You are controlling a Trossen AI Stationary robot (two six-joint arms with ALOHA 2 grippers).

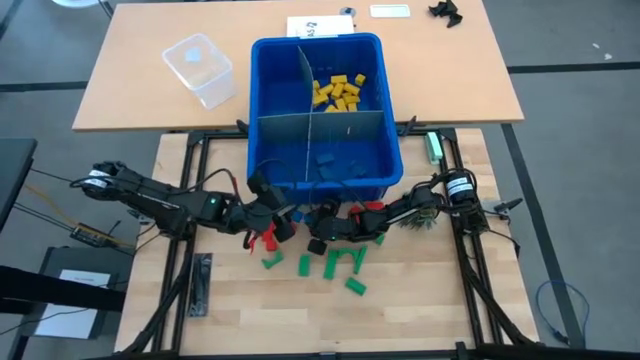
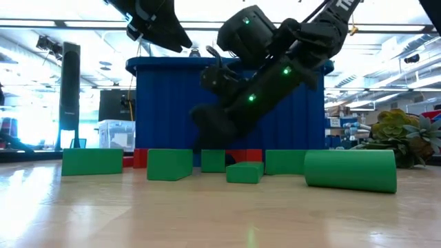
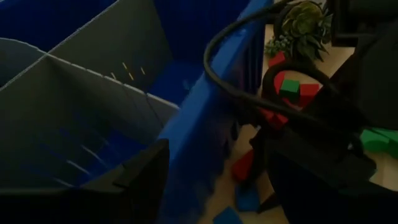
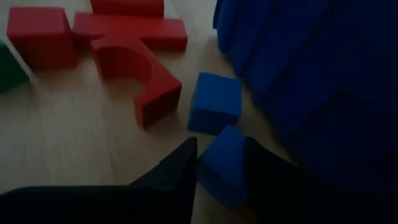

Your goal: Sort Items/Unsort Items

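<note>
A blue bin [image 1: 325, 110] with grey dividers [image 1: 320, 118] holds yellow blocks [image 1: 338, 92] in its far right compartment and blue ones [image 1: 325, 160] in the near right one. Loose red blocks [image 4: 127, 53] and green blocks [image 1: 340, 263] lie on the table in front of the bin. My right gripper [image 4: 221, 168] is low at the bin's near wall, shut on a small blue block [image 4: 221, 163]. A second blue block [image 4: 214, 102] lies just ahead of it. My left gripper [image 3: 217, 180] hangs open above the bin's near wall and touches nothing. My right gripper pinches the small blue block by two opposite sides [image 4: 206, 167] between its two fingers. The fingers slant down, coming from the table's right. The block sits on the table close to the bin's near wall [image 4: 298, 81].
A clear plastic container [image 1: 200, 68] and papers [image 1: 320, 25] lie on the far table. A small plant [image 2: 400, 134] stands at the right by the right arm. Green blocks, one a cylinder [image 2: 351, 171], lie across the near table; the wood nearer the front edge is bare.
</note>
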